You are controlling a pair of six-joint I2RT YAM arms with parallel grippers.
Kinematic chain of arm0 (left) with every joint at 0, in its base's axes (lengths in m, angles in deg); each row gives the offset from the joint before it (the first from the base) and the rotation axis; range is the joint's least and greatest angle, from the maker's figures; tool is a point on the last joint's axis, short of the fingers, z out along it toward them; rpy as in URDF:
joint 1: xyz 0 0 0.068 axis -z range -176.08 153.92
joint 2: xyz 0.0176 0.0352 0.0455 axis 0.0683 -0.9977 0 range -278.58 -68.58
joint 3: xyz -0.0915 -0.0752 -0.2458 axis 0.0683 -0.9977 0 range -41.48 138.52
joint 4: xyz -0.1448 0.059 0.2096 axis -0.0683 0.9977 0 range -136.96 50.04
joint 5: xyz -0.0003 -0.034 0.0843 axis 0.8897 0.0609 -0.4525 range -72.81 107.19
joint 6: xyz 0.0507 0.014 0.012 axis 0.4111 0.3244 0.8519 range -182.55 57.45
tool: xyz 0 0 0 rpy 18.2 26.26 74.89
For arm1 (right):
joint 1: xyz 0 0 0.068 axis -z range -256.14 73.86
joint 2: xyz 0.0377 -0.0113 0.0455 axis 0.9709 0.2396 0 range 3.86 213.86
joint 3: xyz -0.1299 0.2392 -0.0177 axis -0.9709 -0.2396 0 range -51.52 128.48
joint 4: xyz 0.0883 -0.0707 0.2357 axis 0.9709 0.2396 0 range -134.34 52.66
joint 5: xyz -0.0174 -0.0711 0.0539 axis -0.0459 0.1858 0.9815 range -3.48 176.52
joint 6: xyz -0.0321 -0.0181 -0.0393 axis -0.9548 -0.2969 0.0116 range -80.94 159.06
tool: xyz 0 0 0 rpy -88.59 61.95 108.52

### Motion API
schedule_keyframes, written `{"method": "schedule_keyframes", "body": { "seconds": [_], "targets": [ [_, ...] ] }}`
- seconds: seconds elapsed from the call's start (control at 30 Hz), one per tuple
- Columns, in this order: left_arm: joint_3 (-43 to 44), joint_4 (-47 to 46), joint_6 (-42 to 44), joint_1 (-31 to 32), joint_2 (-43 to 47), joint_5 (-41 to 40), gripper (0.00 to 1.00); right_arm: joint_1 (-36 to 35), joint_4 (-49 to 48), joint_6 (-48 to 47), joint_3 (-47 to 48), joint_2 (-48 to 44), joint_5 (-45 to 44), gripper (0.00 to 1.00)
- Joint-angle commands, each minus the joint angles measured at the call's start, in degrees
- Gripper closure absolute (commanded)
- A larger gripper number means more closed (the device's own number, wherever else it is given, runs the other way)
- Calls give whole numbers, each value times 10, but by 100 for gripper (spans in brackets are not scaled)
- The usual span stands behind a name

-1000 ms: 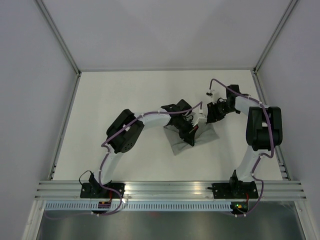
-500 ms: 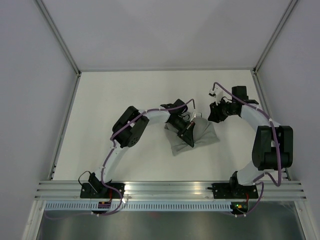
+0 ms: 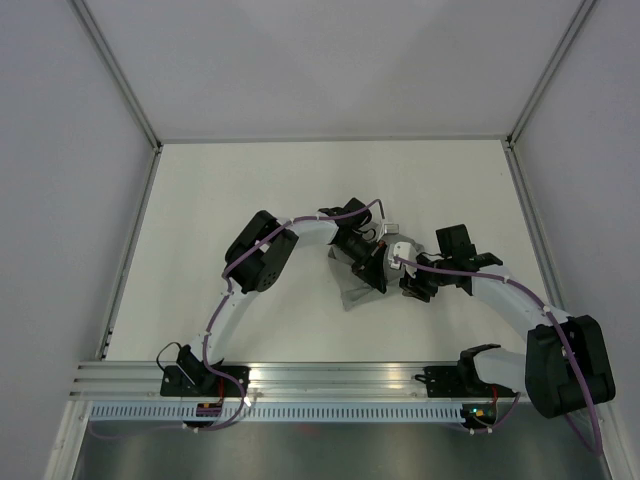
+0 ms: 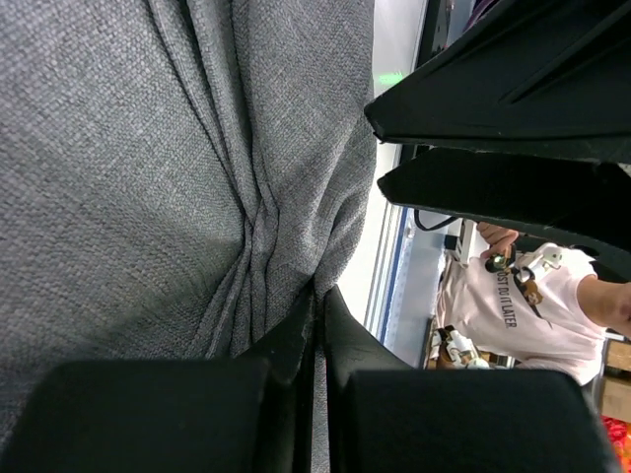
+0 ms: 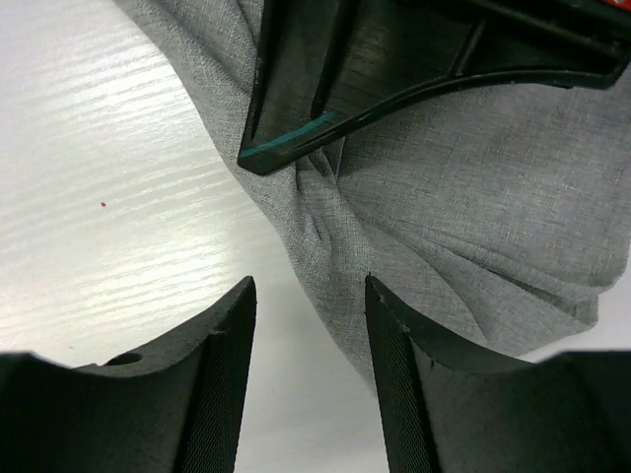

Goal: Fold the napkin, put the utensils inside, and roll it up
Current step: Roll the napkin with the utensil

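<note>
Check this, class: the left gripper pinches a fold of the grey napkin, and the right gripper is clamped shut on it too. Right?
No. The left gripper does pinch the napkin, but the right gripper is open, jaws apart astride the cloth's edge; the right wrist view shows it.

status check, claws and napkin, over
Left claw shut, pinching a bunched fold of the napkin. Right claw open, low over the napkin edge, gripping nothing. Left claw sits close ahead of its open jaws.
</note>
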Motion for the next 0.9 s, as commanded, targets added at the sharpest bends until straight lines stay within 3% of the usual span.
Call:
{"method": "schedule_keyframes", "body": {
  "seconds": [0.0,0.47,0.87],
  "targets": [
    [-1,35,-30,-9,-35,-55,98,-18,-49,-62,-5,-22,-2,45],
    [5,36,-49,-9,-50,-79,98,-72,-69,-91,-41,-12,-13,44],
    [20,33,-66,-10,-44,-88,98,-74,-84,-72,-19,47,-29,51]
  ]
}}
